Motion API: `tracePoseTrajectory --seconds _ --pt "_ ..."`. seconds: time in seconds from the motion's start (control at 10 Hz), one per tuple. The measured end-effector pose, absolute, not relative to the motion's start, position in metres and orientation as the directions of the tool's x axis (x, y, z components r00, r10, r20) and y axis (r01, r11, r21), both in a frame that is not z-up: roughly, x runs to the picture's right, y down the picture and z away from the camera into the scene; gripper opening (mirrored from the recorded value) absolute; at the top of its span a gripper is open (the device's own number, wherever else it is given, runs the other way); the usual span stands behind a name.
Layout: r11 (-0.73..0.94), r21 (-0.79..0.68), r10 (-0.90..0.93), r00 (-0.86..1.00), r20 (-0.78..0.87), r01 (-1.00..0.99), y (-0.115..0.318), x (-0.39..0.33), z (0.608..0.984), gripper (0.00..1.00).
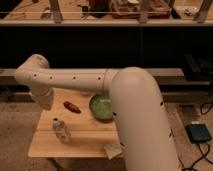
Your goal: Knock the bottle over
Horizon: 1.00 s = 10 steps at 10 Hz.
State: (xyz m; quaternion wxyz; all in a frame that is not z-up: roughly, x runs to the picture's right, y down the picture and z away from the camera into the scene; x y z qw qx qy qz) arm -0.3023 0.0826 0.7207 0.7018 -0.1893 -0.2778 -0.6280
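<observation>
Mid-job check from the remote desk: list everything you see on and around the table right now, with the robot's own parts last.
bottle: one, whitish with a mottled body, upright on the table's front left part.
red object: one, small and long, lying on the table between the bottle and the bowl; what it is I cannot tell.
green bowl: one, near the table's middle, partly behind the arm.
pale flat item: one, beige, at the table's front right edge.
table: one, light wood.
dark device: one, on the floor to the right.
arm: one, white, reaching left across the table.
hand: one, at the table's back left corner, above and behind the bottle.
</observation>
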Motion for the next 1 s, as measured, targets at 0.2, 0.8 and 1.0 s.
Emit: tracePoseTrajectory --seconds 0.2,0.8,1.0 --pt "0.11 0.129 -0.768 0.002 0.641 0.986 0.092 -0.311 0.713 0.0" --pt "-0.023 0.161 -0.505 -0.151 0.85 0.987 0.149 -0.326 0.696 0.13" --pt "-0.008 0.181 -0.41 -0.168 0.896 0.983 0.133 -0.318 0.686 0.14"
